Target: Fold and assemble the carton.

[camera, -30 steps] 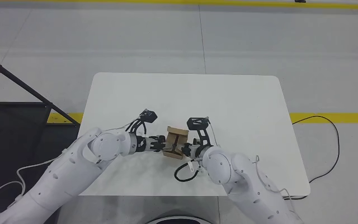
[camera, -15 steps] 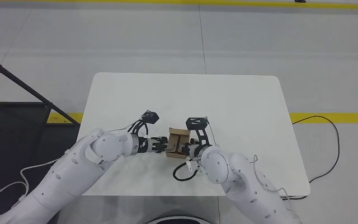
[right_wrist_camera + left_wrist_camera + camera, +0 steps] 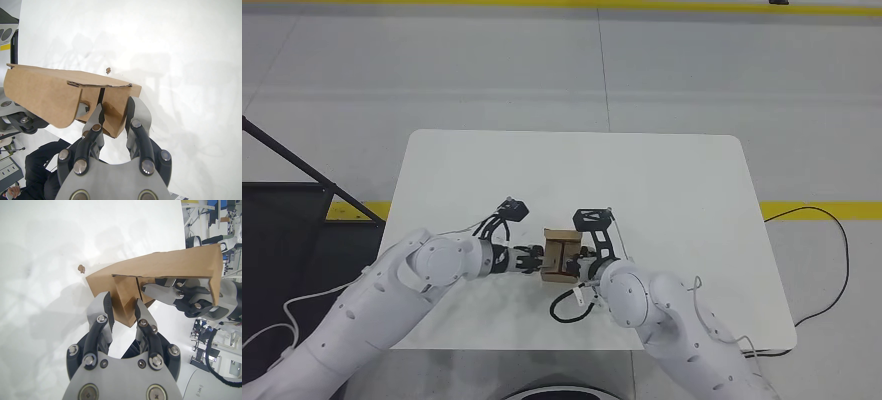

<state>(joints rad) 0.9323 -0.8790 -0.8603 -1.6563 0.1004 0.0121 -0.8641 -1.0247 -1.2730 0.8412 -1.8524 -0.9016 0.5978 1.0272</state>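
Left claw [image 3: 122,306] pinches a folded flap at one end of the carton [image 3: 562,255]. Right claw [image 3: 114,111] grips the opposite end wall, one finger inside and one outside. The carton sits between them, tilted, near the middle of the worktop. This two-ended grip probably keeps it steady while its loose flaps are folded.
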